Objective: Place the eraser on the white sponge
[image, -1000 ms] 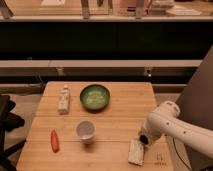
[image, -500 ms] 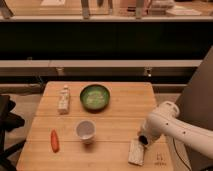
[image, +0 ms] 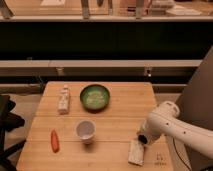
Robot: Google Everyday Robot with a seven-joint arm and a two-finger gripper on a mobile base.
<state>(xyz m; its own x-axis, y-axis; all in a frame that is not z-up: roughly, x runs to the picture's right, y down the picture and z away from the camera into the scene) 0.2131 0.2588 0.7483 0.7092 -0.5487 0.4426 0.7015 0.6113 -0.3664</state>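
Observation:
The white sponge (image: 135,152) lies flat near the front right edge of the wooden table (image: 120,107). It is an off-white rectangular slab. My gripper (image: 143,139) is at the end of the white arm (image: 167,122) that comes in from the right. It sits low, right at the sponge's far end. A small dark shape shows at its tip. I cannot tell whether that is the eraser or part of the gripper. No separate eraser shows elsewhere.
A green bowl (image: 95,96) stands at the table's back middle. A white cup (image: 85,130) stands in front of it. A narrow pale oblong with a stub (image: 63,99) lies at the back left. An orange carrot-like item (image: 54,140) lies at the front left.

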